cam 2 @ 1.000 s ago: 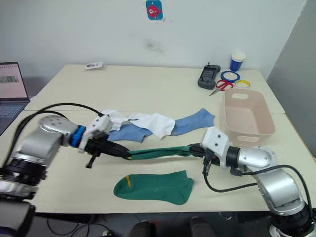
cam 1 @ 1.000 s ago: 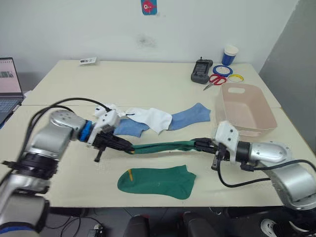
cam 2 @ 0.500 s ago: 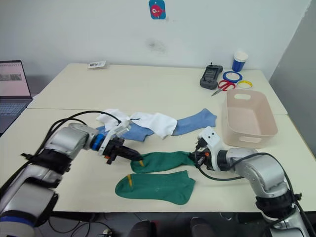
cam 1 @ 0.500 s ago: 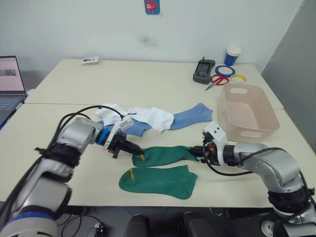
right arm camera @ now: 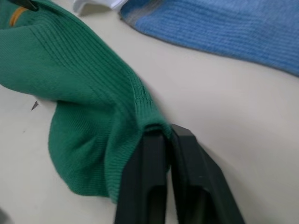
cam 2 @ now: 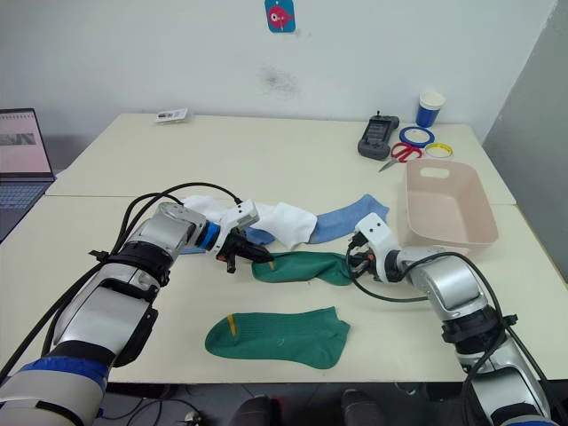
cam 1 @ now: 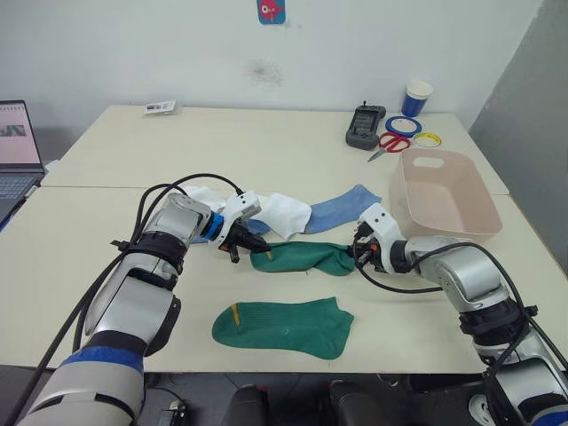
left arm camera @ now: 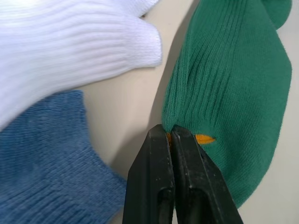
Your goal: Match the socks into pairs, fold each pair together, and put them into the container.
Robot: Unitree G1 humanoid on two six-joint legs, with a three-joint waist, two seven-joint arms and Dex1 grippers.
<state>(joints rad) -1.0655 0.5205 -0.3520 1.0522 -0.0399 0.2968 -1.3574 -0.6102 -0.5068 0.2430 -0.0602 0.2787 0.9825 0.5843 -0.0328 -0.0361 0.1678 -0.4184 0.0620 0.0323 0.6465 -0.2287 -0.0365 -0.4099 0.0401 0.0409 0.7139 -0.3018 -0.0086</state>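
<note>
Jaws of both grippers stay clamped on green sock, now slack, farther back.

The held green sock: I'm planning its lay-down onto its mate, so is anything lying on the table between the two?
Nothing visible. The held green sock, pinched by the left gripper and right gripper, sits across bare table from the flat green sock.

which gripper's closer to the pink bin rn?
Right. The right gripper is shut on one end of the green sock, just short of the pink bin. The left gripper pinches the sock's other end, farther from the bin.
</note>
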